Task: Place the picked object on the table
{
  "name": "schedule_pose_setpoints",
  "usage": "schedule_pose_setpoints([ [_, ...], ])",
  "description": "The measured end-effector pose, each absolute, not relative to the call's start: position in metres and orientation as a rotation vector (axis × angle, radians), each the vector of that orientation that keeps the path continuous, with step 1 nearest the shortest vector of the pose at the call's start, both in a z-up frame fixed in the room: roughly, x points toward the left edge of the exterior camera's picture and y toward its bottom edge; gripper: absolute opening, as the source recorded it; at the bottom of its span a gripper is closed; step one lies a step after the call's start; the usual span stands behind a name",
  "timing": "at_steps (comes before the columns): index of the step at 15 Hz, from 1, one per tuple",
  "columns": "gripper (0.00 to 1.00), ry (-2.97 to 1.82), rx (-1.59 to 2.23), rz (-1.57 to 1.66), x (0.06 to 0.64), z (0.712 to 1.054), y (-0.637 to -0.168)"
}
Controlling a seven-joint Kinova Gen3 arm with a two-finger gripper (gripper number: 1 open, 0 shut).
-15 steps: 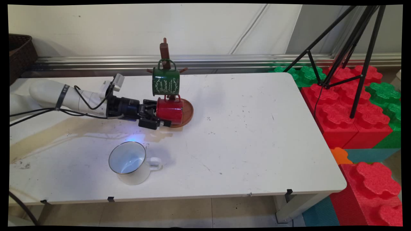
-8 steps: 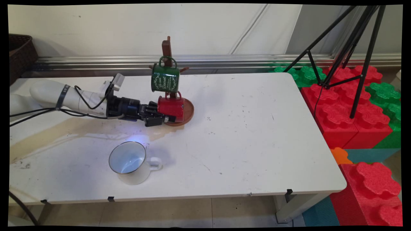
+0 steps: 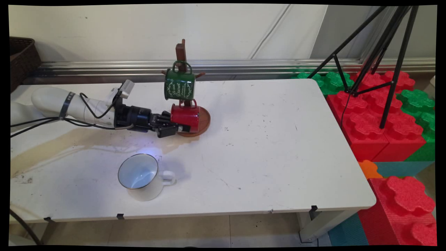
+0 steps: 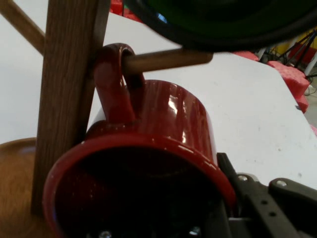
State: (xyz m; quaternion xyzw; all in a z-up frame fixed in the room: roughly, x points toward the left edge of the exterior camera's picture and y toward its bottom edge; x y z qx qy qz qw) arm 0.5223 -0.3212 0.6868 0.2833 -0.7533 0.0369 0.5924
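A red mug [image 3: 186, 116] hangs by its handle on a low peg [image 4: 168, 58] of the wooden mug tree [image 3: 180, 52], just above the tree's round base [image 3: 205, 120]. My gripper [image 3: 176, 127] reaches in from the left and is shut on the mug's rim. In the hand view the red mug [image 4: 163, 119] fills the frame with its opening towards me. One finger [image 4: 237, 193] lies outside the rim and the other is hidden inside. A green mug [image 3: 179, 84] hangs on a higher peg, right above the red one.
A white enamel mug [image 3: 139, 174] stands near the front of the table [image 3: 278, 157], below my arm. A dark basket [image 3: 21, 59] sits at the back left. A black tripod [image 3: 383, 52] and red and green foam blocks [image 3: 376, 118] stand past the table's right edge.
Over the last second the red mug moved a little back and right, and the green mug swung slightly. In the last half second almost nothing moved.
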Motion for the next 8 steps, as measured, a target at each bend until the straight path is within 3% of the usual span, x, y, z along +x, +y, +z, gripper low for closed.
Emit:
schedule_pose_setpoints([
  [8,0.0,-1.739,0.639,0.067,0.5223,0.6937,-0.3159],
])
